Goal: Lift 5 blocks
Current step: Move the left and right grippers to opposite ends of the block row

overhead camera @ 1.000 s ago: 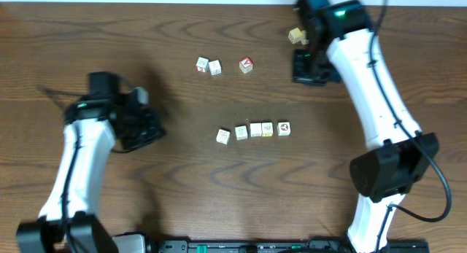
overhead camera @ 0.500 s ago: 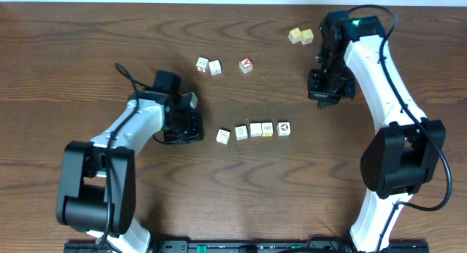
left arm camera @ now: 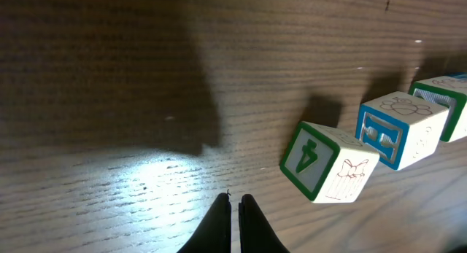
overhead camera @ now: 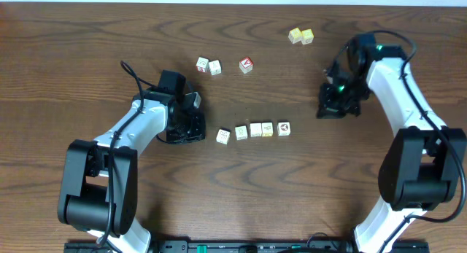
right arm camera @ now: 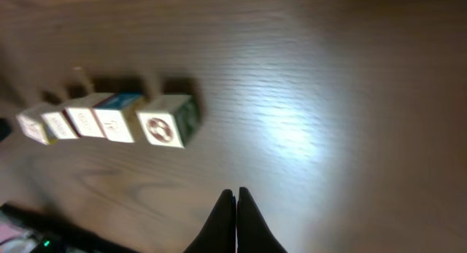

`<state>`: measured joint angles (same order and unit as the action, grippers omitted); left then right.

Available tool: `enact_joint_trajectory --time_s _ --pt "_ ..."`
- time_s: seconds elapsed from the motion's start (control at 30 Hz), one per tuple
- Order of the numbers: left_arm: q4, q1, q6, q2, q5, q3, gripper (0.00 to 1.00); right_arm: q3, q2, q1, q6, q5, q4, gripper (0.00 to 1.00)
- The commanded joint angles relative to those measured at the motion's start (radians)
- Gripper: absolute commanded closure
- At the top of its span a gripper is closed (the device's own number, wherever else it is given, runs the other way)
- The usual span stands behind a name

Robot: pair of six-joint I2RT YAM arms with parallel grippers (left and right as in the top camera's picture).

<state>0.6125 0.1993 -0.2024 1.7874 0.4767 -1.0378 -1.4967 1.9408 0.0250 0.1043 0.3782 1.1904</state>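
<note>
Left gripper (left arm camera: 235, 206) closed on nothing, positioned near one end of the five-block row (overhead camera: 256, 129), right gripper (right arm camera: 236, 198) likewise closed, empty.

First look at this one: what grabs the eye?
A row of five cream blocks lies mid-table, its left end block skewed. The shut left gripper and shut right gripper flank it, one off each end. A red-topped cube and two yellow-green cubes lie farther back.

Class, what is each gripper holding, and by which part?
Nothing is held. The left gripper and right gripper are shut and empty, both apart from the small cream-white wooden cubes.
</note>
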Motion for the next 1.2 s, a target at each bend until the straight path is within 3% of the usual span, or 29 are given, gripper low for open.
enact_joint_trajectory --time_s 0.0,0.17,0.5,1.17 --pt "0.007 0.0 -0.026 0.003 -0.013 -0.011 0.93 0.126 -0.001 0.024 -0.072 0.206 -0.1 0.99" --pt "0.01 0.012 -0.028 0.003 -0.014 -0.01 0.93 0.264 0.001 0.037 0.031 0.213 -0.291 0.99" --pt "0.002 0.021 -0.064 0.003 -0.014 -0.01 0.93 0.356 0.002 0.045 0.116 0.159 -0.468 0.99" --pt "-0.006 0.068 -0.216 0.005 -0.056 0.003 0.93 0.36 0.002 0.14 0.172 0.127 -0.496 0.99"
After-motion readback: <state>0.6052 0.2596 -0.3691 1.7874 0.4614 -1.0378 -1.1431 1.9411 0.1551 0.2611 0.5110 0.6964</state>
